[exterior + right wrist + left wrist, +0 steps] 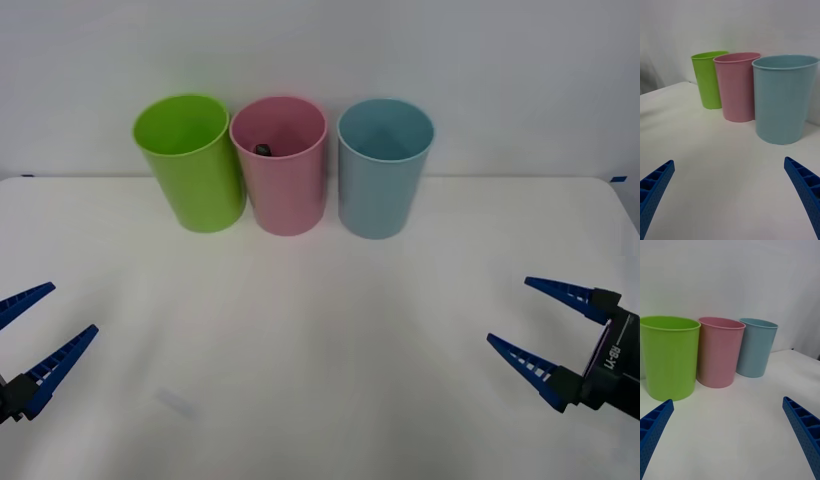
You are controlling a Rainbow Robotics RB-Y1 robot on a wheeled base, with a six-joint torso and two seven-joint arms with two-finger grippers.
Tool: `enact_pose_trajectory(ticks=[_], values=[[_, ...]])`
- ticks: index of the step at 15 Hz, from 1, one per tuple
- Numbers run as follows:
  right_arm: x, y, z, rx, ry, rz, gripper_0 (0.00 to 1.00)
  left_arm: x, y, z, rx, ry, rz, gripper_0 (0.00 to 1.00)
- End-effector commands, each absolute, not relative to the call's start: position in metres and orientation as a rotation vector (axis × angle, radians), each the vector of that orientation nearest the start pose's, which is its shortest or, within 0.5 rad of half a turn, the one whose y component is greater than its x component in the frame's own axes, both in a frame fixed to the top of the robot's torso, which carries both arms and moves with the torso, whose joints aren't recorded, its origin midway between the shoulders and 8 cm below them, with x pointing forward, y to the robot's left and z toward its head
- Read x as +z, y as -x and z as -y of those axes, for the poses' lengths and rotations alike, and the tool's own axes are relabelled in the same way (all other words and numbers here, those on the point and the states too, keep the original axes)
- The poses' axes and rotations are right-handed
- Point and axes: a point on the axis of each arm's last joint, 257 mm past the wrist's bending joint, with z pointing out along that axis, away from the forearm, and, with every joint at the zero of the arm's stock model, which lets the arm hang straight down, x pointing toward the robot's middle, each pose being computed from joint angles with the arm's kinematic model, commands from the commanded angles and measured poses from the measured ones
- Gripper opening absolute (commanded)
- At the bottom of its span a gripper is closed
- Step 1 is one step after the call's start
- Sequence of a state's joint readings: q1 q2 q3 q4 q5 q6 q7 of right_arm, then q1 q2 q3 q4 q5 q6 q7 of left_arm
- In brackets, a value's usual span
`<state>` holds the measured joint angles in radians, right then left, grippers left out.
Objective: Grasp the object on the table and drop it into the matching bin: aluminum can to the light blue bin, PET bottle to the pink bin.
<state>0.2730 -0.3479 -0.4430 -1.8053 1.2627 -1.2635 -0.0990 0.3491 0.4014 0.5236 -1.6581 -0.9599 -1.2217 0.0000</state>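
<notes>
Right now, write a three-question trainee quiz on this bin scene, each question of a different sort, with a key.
1. True or false: a small dark item lies inside the pink bin.
2. Which bin stands nearest the right tool? A) the lime green bin B) the pink bin C) the light blue bin
3. Fill in: the left tool and the right tool both hover over the table with fingers ____.

Key: 1 true; 2 C; 3 open.
</notes>
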Motion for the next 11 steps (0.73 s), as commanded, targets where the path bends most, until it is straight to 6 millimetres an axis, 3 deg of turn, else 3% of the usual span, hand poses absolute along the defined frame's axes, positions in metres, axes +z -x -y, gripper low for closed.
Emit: enact_pose_trajectory(ticks=[1,6,11], values=[[-0.195,-0.341,0.263,0.576,0.717,-1.538,1.00,-0.169,-0.342,-0.330,-0.567,-0.465,-1.441,1.00],[-0.201,-0.332,0.278,0.540,0.697,-1.559,1.00,-0.169,-0.342,-0.330,-0.567,-0.465,-1.441,1.00],[-0.203,-0.331,0.280,0.538,0.692,-1.568,1.00,-0.169,-0.342,-0.330,-0.567,-0.465,-1.441,1.00]])
